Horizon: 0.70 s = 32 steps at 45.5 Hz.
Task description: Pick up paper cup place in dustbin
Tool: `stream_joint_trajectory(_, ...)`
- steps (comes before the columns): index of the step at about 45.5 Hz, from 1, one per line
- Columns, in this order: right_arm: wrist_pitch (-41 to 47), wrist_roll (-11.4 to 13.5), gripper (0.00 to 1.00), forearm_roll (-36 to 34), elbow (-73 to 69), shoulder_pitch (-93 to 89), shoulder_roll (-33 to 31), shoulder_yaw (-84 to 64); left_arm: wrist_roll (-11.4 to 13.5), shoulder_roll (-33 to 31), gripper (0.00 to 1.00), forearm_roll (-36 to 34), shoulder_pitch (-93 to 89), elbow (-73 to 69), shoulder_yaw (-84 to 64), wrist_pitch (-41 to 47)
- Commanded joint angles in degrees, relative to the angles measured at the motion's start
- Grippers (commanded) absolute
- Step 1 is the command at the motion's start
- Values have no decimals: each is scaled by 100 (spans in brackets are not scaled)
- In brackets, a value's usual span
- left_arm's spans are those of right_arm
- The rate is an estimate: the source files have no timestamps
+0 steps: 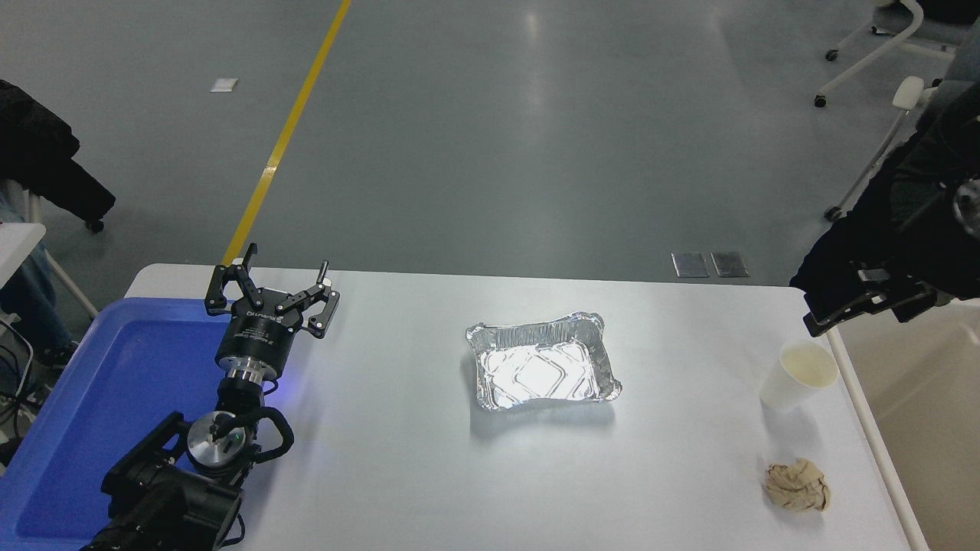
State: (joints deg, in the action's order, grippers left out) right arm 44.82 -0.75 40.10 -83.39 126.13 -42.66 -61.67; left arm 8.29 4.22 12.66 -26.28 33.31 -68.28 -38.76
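The paper cup (pixel 798 376), white with a cream inside, stands upright near the table's right edge, beside the dustbin (pixel 934 413), a large cream-beige bin cut off by the picture's right edge. My right gripper (pixel 809 306) comes in from the right edge, open and empty. It hangs above the bin's far-left corner, just up and right of the cup and apart from it. My left gripper (pixel 276 277) is parked open at the left.
A silver foil tray (pixel 542 371) sits mid-table. A crumpled tan paper ball (pixel 797 485) lies in front of the cup. A blue plastic tray (pixel 115 405) fills the left end under my left arm. An office chair (pixel 888 46) stands beyond the table at the top right.
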Motion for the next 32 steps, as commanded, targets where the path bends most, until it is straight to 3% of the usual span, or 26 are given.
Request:
stream_joint_trajectory(1, 18, -13, 100, 472, 806, -843, -5, 392, 6, 0, 99, 0, 0, 0, 8, 0)
stream_joint_trajectory(23, 9, -13, 100, 1325, 2617, -3251, 171, 1790, -3, 0, 99, 0, 0, 0, -1, 0)
stream_joint_trajectory(32, -913, -13, 100, 1343, 2889, -4025, 364, 1799, 6, 0, 99, 0, 0, 0, -1, 0)
